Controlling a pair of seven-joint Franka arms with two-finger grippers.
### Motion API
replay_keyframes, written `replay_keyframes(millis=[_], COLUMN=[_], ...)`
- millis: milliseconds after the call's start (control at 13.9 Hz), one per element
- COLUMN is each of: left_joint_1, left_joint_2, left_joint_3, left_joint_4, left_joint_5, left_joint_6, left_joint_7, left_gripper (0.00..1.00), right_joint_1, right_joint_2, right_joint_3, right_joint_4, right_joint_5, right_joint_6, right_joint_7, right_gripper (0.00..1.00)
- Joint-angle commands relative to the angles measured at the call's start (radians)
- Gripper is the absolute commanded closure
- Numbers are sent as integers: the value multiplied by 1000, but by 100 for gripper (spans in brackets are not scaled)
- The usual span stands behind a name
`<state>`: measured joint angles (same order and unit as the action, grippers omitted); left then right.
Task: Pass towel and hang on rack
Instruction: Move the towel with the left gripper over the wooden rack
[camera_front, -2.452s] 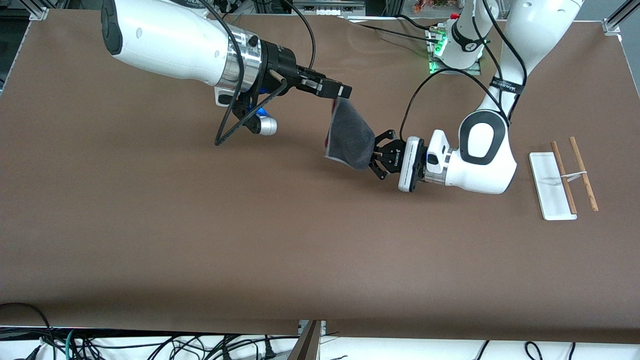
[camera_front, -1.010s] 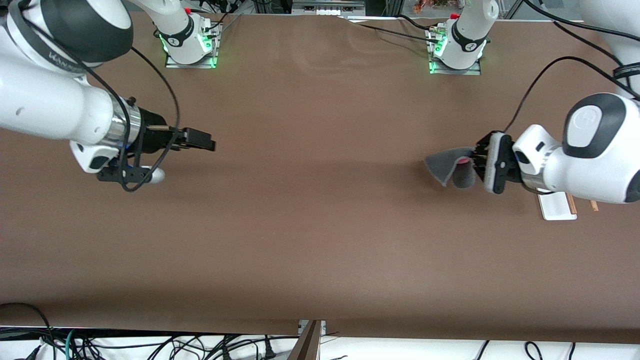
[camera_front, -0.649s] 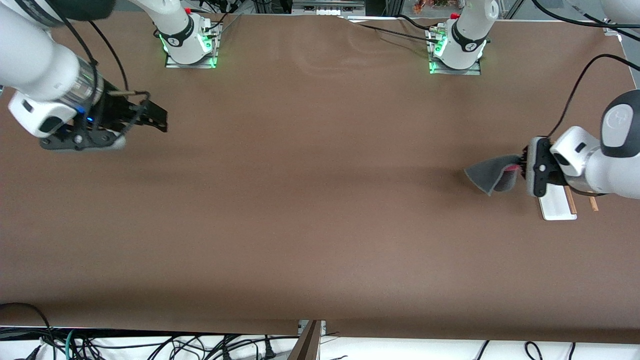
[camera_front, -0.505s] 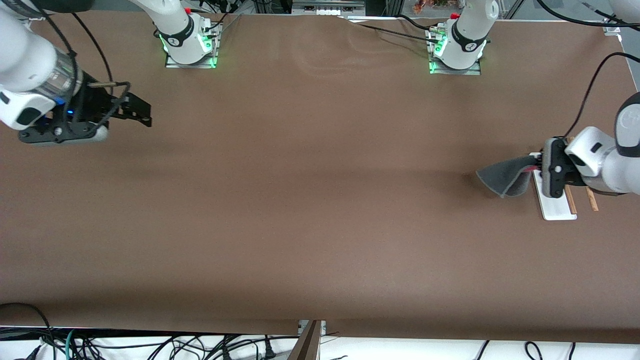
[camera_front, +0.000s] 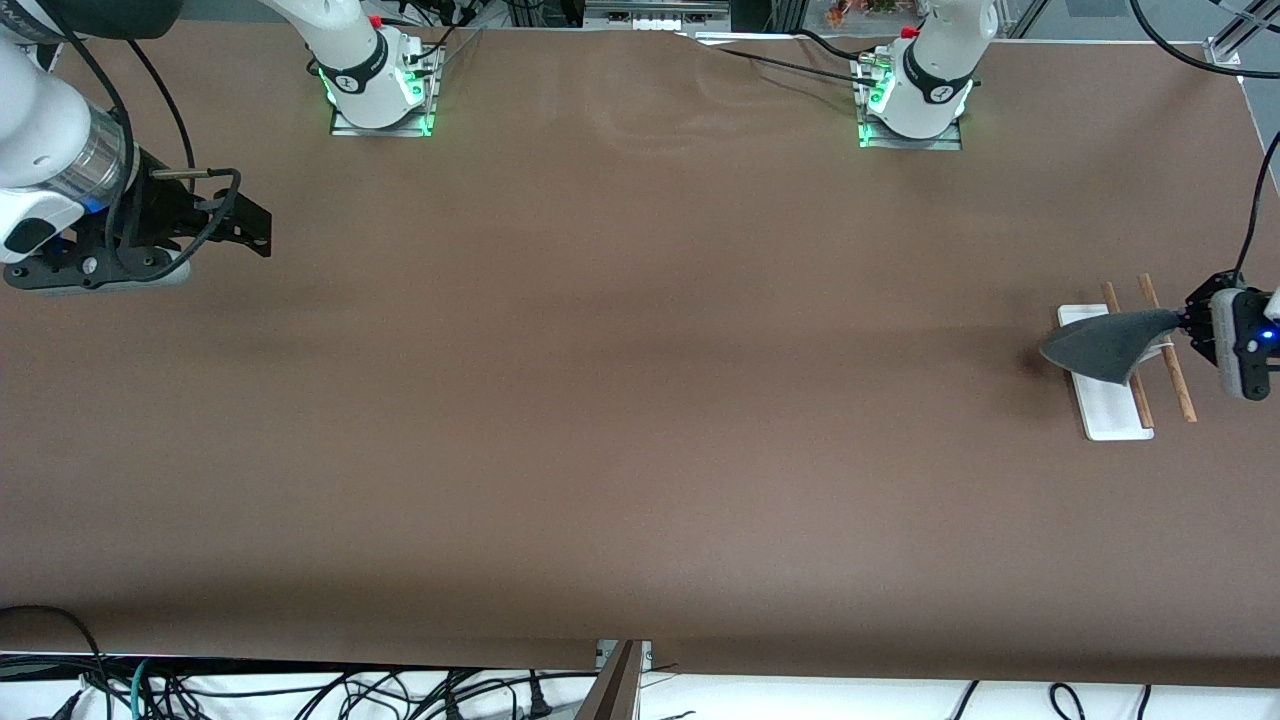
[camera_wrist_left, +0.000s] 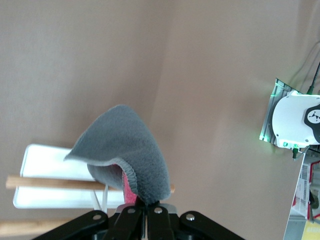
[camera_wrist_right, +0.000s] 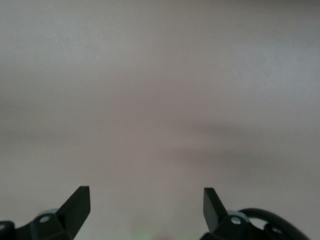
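The left tool (camera_front: 1190, 322), pinched shut on one corner of the towel (camera_front: 1105, 343) above the rack (camera_front: 1110, 415), should drape it squarely across both rods toward three o'clock before releasing, while the right tool (camera_front: 250, 222) waits wide open and empty over the table (camera_front: 640, 430).

The rack (camera_front: 1105, 400) stands on the table (camera_front: 620, 400) at the left arm's end. The left hand (camera_front: 1190, 322) is over the rack, clamped on one corner of the towel (camera_front: 1105, 343), which hangs above the rack's rods and base. The right hand (camera_front: 255, 222), fingers apart, waits over the table at the right arm's end.
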<state>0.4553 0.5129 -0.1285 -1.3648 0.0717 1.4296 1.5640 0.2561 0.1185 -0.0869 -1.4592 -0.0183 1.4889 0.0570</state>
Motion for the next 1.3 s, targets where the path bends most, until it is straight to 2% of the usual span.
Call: replay_keyframes(millis=[0,505,865,1226], left_joint_1=[52,189,230,263], left_joint_2=[29,72,93,167], left_joint_3=[-3,18,18,18], left_joint_4=[39,39,38,38], left_joint_5=[28,33,31,23], left_joint_6=[31,192,212,262], left_joint_7=[65,183,191,191], left_gripper=[100,100,100,100], right_joint_1=[3,-3,-6,-6], right_joint_2=[-14,-2,0,3], right_joint_3=[4,1,1,1], right_joint_4=[-3,13,13,13], right_joint_5=[-20,-15,-15,-6], right_joint_6=[14,21,30,25], right_joint_7=[-22,-19,-14,-9], right_gripper=[0,0,0,0])
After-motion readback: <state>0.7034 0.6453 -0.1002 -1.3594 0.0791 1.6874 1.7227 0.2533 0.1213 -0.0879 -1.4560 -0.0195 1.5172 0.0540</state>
